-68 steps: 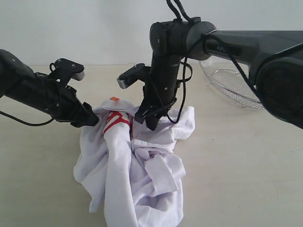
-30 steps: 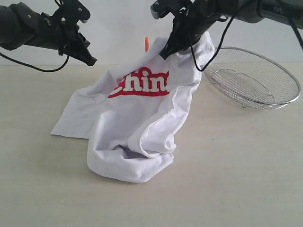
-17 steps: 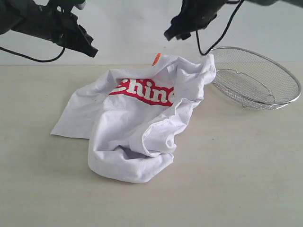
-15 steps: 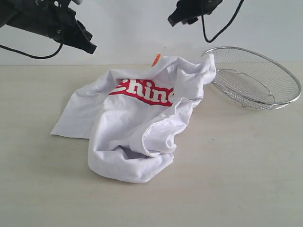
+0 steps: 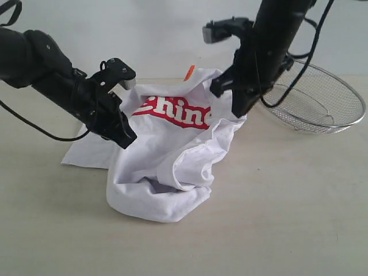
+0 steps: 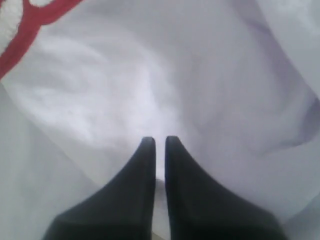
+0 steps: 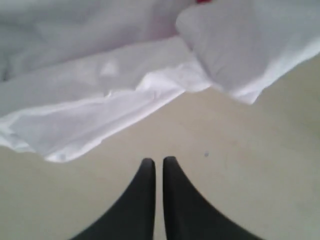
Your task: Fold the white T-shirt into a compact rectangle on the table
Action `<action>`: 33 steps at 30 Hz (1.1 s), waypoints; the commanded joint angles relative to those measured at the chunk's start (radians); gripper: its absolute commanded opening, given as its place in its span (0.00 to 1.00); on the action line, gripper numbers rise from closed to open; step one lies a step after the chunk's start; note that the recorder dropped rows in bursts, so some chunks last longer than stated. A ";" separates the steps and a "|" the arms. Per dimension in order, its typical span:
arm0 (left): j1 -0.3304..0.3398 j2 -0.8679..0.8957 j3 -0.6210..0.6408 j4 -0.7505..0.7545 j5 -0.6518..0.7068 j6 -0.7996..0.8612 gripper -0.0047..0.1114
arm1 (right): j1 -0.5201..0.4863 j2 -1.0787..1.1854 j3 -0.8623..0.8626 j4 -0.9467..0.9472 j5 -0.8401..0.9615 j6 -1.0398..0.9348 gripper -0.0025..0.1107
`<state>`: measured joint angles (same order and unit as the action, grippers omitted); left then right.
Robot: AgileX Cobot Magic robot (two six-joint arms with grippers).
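Observation:
The white T-shirt (image 5: 172,161) lies crumpled on the table (image 5: 287,201), its red lettering (image 5: 175,112) facing up and an orange neck tag (image 5: 188,72) at the far edge. My left gripper (image 5: 127,141) is low against the shirt's left side. In the left wrist view it (image 6: 159,140) is shut, with white cloth (image 6: 150,85) right under its tips. My right gripper (image 5: 237,112) points down at the shirt's right edge. In the right wrist view it (image 7: 158,161) is shut over bare table (image 7: 240,165), and the shirt's hem (image 7: 100,115) lies just beyond.
A round silver wire-mesh basket (image 5: 322,98) sits at the back right, close behind the right arm. A light grey wall runs behind the table. Bare tabletop stretches in front of the shirt and to its right.
The right gripper let go of the raised shirt, which dropped and slumped onto the table. Both arms have since come down from high up to the shirt's sides, and the right gripper has closed.

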<state>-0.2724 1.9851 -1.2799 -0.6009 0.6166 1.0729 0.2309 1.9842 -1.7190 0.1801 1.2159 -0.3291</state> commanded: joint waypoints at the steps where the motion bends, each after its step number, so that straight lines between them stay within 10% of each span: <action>1: 0.005 0.021 0.034 0.000 -0.096 0.003 0.08 | -0.001 -0.037 0.135 0.094 -0.020 -0.050 0.02; 9: 0.012 0.120 0.034 -0.007 -0.117 -0.002 0.08 | 0.003 -0.037 0.242 0.402 -0.089 -0.145 0.04; 20: 0.065 0.146 0.034 -0.004 -0.118 -0.002 0.08 | 0.147 -0.037 0.242 0.421 -0.210 -0.107 0.53; 33: 0.117 0.146 0.034 -0.004 -0.135 0.034 0.08 | 0.187 -0.016 0.242 0.320 -0.249 0.126 0.55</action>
<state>-0.1671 2.1091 -1.2518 -0.6345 0.5079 1.0916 0.4166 1.9600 -1.4801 0.4746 0.9663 -0.2080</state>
